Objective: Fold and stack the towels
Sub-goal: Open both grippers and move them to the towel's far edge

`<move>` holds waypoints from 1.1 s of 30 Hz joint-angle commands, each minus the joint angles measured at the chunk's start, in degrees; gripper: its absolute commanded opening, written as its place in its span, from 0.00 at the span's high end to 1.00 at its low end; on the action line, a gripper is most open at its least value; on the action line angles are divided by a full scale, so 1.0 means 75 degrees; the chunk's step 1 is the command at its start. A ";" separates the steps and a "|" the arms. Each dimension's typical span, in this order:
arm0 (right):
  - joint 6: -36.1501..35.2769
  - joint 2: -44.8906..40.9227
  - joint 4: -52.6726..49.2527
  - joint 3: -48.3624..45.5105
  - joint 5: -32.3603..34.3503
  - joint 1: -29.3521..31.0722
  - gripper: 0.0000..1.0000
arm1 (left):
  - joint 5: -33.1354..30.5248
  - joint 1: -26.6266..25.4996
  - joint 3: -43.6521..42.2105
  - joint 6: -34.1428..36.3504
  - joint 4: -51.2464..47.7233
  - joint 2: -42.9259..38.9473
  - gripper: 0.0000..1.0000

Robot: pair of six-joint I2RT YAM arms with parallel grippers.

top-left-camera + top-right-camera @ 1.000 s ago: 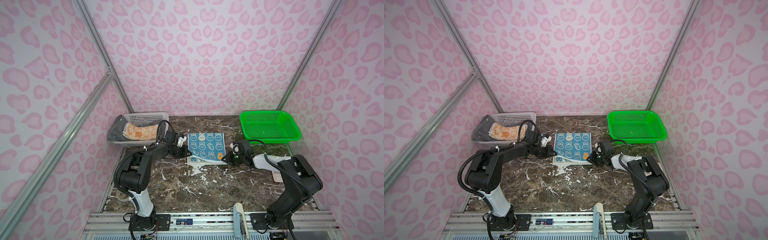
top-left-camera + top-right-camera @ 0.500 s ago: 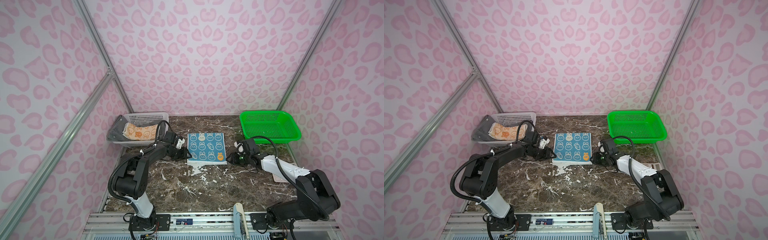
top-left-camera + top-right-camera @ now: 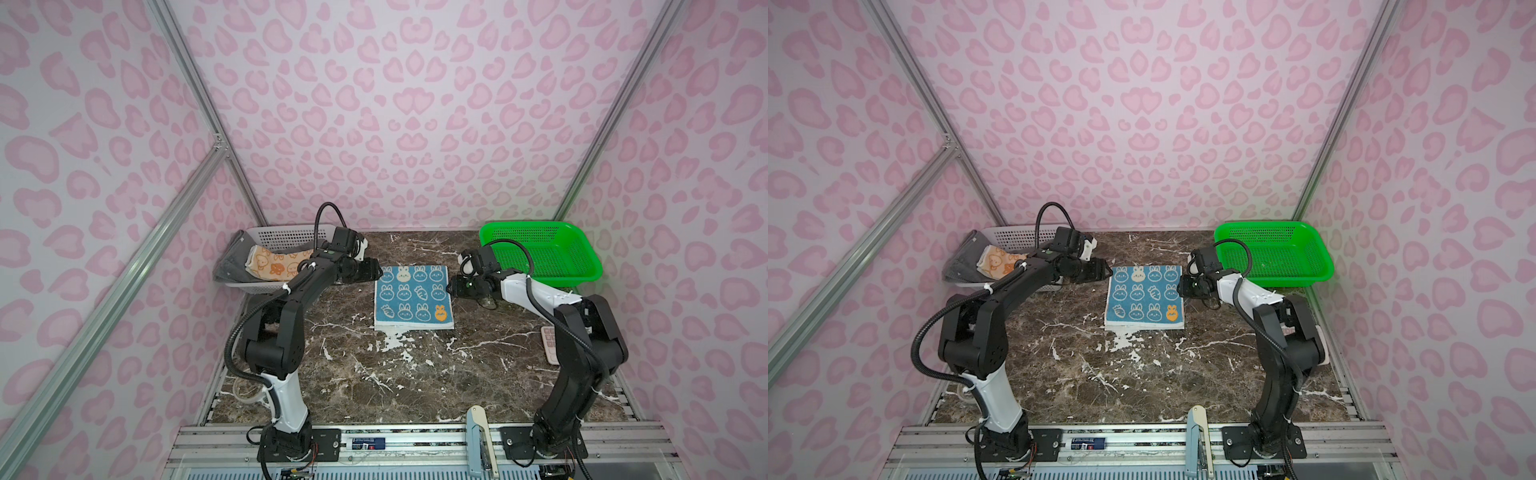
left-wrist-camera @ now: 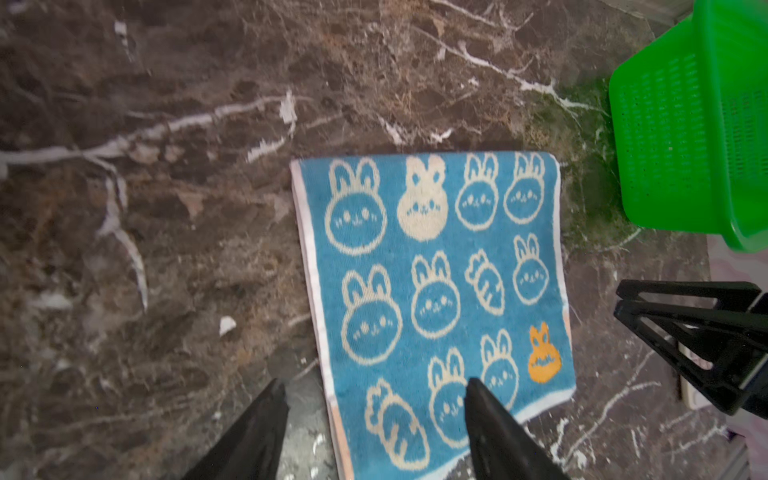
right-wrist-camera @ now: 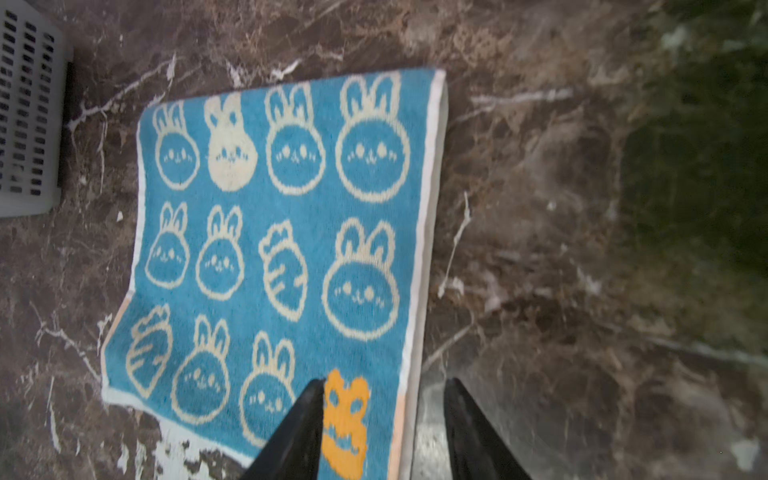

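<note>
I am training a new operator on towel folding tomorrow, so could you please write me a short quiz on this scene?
1. True or false: the blue towel lies inside the green basket.
2. Which towels sit in the white basket? A) the orange towel and the grey towel; B) the blue one only; C) none.
3. Fill in: the left gripper and the right gripper, each at one side of the blue towel, both have jaws that stand ____.
Key: 1 false, it lies flat on the table; 2 A; 3 open.
</note>
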 commanded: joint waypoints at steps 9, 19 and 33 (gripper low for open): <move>-0.0251 0.2238 0.0150 0.2357 0.0016 -0.0271 0.57 | -0.0388 0.0153 0.2363 0.0377 -0.0032 0.2462 0.33; -0.0006 0.3262 -0.0058 0.3319 0.0232 -0.0277 0.61 | -0.0266 0.0193 0.3042 0.0496 0.0030 0.3418 0.39; 0.0056 0.3735 -0.0005 0.3596 0.0109 -0.0288 0.75 | 0.0263 0.0185 0.3107 0.0350 0.0048 0.3869 0.80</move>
